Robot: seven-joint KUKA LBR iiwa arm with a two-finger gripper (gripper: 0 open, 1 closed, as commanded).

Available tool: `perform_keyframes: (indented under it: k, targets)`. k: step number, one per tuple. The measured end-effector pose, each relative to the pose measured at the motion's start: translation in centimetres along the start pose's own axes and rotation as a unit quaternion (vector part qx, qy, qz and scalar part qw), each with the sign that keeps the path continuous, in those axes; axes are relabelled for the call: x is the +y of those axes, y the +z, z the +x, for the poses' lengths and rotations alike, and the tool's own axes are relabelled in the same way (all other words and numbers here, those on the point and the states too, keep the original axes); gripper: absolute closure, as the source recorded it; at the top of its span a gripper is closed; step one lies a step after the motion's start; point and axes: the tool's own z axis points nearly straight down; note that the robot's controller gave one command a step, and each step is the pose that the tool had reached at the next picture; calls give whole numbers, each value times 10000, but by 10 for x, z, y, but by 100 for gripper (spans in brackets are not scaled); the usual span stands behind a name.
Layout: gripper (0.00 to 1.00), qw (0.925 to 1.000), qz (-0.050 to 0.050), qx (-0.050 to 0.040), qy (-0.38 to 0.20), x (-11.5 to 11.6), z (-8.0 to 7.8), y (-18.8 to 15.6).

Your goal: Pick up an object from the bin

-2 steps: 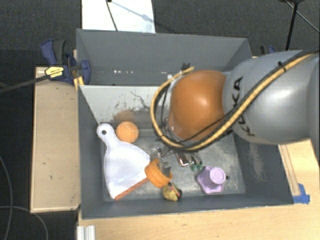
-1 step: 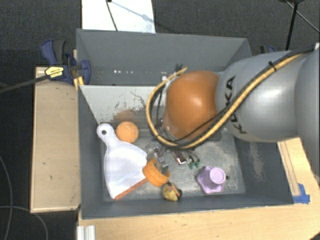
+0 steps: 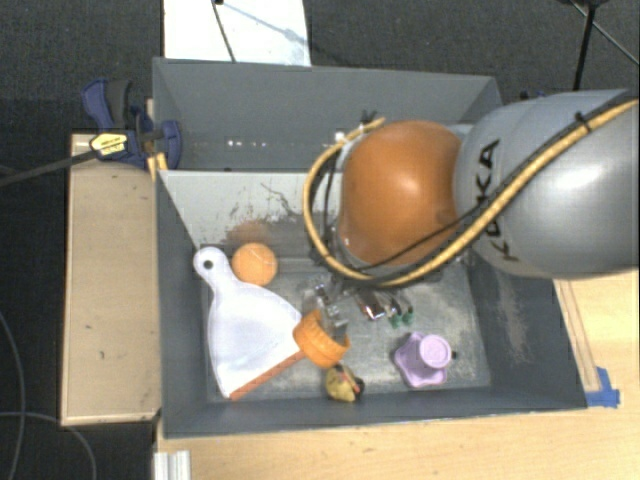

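the pick isn't done yet, from where i stand. the pincer (image 3: 350,306) hangs low over the middle of the bin (image 3: 300,118), under the arm's orange cover, and i can't tell whether it is open or closed. nothing shows in its grip, and every thing seems to lie on the bin floor. closest to it is the orange knob (image 3: 320,341), just near-left of it and perhaps touching, with a stick running off to the left along the near edge of the scoop (image 3: 245,333). that looks the likeliest catch (only my guess). the grasp and the lift are both left to do.

the count: one white scoop on the left, one orange ball (image 3: 254,264) by its far end, one orange knob on a stick, one small yellow lump (image 3: 342,384) near the front wall, one purple piece (image 3: 422,358) to the right, and one tiny green bit (image 3: 402,319) just right of the pincer.
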Motion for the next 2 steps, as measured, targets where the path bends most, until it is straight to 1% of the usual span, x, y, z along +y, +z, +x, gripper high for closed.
perform_keyframes:
  k: [1,2]
  targets:
    - [100,10000,12,-86,-7,13,-14,-27]
    - [100,10000,6,-73,-30,18,-17,-25]
